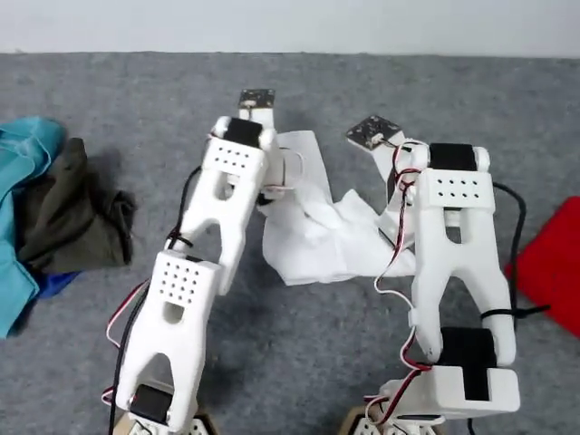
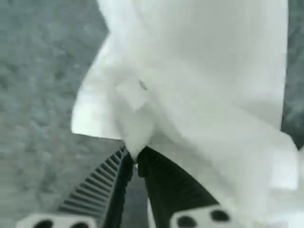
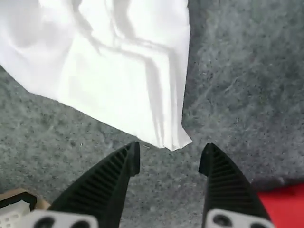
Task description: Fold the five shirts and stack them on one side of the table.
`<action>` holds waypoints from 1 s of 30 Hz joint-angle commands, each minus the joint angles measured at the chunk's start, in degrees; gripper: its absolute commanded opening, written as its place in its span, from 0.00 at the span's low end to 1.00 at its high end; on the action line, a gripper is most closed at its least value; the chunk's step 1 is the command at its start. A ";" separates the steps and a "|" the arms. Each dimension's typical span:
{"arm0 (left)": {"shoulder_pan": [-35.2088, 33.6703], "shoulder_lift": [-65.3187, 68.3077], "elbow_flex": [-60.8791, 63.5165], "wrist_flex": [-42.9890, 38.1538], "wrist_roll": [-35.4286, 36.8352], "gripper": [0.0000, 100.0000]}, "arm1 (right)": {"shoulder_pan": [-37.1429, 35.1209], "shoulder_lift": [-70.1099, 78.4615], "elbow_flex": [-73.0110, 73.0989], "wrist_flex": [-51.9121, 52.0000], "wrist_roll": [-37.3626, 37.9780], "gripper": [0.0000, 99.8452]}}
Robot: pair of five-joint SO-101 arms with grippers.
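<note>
A white shirt (image 1: 313, 222) lies crumpled on the grey table (image 1: 299, 362) between the two arms. My left gripper (image 2: 137, 164) is shut on a pinch of the white shirt (image 2: 199, 80), which drapes away from its jaws. In the high view that left gripper (image 1: 272, 177) sits at the shirt's left edge. My right gripper (image 3: 171, 159) is open just off a folded corner of the white shirt (image 3: 118, 71), with bare table between its fingers. From above, the right gripper (image 1: 391, 172) is at the shirt's right side.
At the left edge a pile of shirts holds a teal one (image 1: 23, 181), a dark olive one (image 1: 68, 213) and a bit of blue (image 1: 50, 283). A red shirt (image 1: 553, 258) lies at the right edge, also red shirt (image 3: 285, 202) near the right gripper.
</note>
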 commanded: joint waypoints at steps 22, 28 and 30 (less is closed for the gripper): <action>-33.49 -40.35 57.19 1.85 -30.42 0.01 | -0.92 -0.84 -0.53 4.35 0.35 0.22; -34.37 -40.88 57.71 1.93 -30.15 0.04 | -9.01 -0.31 -0.70 2.33 -0.09 0.31; -35.78 -40.88 57.98 1.93 -29.89 0.10 | -11.65 -0.31 -1.49 0.66 0.09 0.39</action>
